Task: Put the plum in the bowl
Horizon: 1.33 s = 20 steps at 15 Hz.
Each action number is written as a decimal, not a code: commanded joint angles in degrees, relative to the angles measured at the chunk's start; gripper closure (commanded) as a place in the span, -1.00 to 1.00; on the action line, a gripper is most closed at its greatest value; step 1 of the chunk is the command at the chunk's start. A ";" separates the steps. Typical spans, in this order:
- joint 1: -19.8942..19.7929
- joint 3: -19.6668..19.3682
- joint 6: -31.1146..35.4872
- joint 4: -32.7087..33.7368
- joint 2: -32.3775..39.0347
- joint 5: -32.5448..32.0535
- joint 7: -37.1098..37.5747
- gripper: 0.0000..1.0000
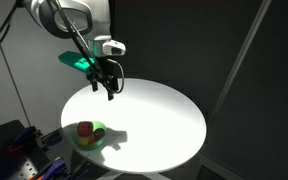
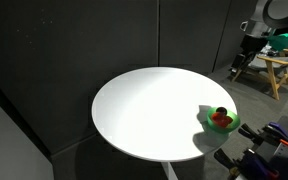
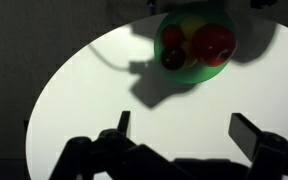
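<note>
Plum (image 3: 172, 60) lying in green bowl (image 3: 194, 74) beside red fruit (image 3: 214, 42), bowl close to table (image 3: 94, 90) edge, claw (image 3: 182, 128) empty with fingers apart, hovering high over table, well apart from bowl

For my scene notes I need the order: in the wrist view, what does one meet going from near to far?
Open black hand → bare round white table top → shallow bright green bowl, which holds the small dark reddish-purple plum and the larger red-orange round fruit.
</note>
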 commanded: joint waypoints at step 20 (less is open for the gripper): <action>0.09 -1.50 -8.09 -0.03 -3.82 0.48 -5.09 -1.00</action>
